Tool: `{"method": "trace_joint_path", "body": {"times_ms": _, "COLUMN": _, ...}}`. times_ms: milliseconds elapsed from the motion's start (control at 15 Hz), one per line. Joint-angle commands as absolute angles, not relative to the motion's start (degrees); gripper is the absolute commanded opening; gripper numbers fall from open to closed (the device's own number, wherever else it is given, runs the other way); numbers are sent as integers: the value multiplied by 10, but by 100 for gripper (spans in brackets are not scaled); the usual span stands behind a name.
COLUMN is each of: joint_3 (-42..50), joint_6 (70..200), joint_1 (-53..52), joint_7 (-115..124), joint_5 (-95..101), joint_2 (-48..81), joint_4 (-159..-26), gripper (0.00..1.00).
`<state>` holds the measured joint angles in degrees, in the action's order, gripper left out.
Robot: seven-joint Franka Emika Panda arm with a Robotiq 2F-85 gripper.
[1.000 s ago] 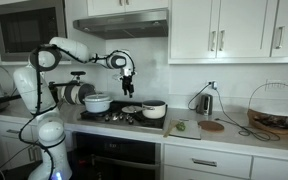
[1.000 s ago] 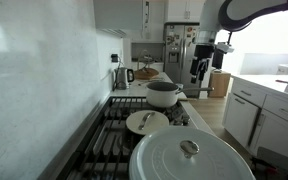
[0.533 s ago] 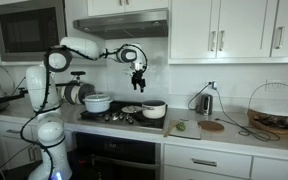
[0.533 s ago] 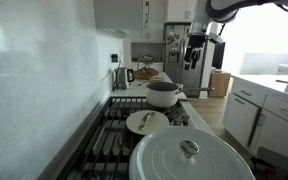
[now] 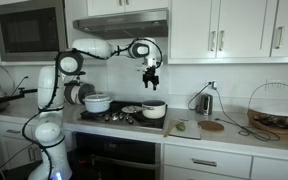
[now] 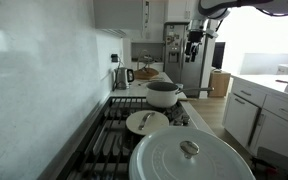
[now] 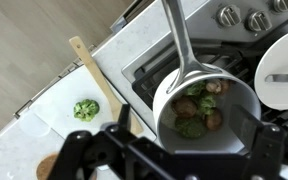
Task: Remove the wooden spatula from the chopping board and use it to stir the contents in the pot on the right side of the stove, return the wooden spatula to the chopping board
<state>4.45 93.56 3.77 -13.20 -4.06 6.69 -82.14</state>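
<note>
Wrist view: at left, the wooden spatula (image 7: 92, 78) lies diagonally on the chopping board (image 7: 66, 112) beside a green piece (image 7: 85, 109). Right of centre, the pot (image 7: 240, 108) of vegetables sits on the stove (image 7: 144, 70). Along the bottom, the gripper (image 7: 174, 160) spreads its fingers (image 7: 84, 152) wide, empty.

Wooden spatula (image 7: 92, 80) lies on chopping board (image 7: 62, 118), beside a green vegetable piece (image 7: 84, 109). Board rests on the surface (image 7: 119, 45) beside the stove (image 7: 144, 72). Pot (image 7: 166, 92), vegetables inside, stands on stove.
</note>
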Motion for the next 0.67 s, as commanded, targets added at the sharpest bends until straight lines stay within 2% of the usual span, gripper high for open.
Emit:
{"method": "trace_joint_path", "body": {"times_ms": 0, "joint_3": 50, "joint_6": 855, "joint_1": 69, "joint_7": -206, "joint_5": -52, "joint_2": 130, "joint_4": -718, "gripper": 100}}
{"method": "trace_joint_path", "body": {"times_ms": 267, "joint_3": 47, "joint_6": 777, "joint_1": 109, "joint_7": -320, "joint_5": -45, "joint_2": 186, "joint_4": -636, "gripper": 100}}
{"method": "trace_joint_path", "body": {"times_ms": 600, "joint_3": 43, "joint_6": 772, "joint_1": 145, "joint_7": -422, "joint_5": -62, "joint_2": 228, "joint_4": -590, "gripper": 100}}
